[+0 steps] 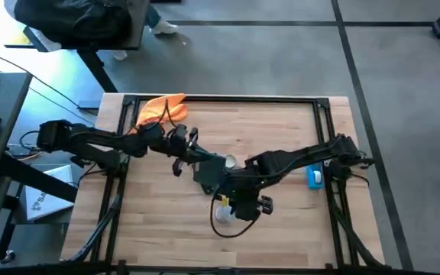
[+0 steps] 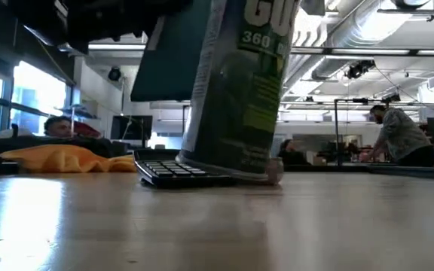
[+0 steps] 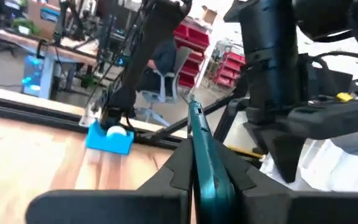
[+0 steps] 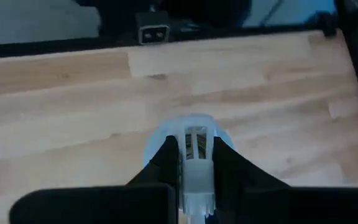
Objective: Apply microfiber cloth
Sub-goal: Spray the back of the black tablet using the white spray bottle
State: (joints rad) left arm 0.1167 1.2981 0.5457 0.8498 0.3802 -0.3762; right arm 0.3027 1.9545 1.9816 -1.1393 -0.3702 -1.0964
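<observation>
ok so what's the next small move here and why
Probably the left gripper should release the teal cover it pinches and pull back toward the cloth, which lies untouched at the table's far left corner, nearest that arm. The right gripper is busy, shut on the spray can beside the calculator.

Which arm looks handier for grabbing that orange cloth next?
Probably the left arm: the orange cloth lies at the table's far left corner, right behind it. The right claw is shut on a spray can nearer the middle.
</observation>
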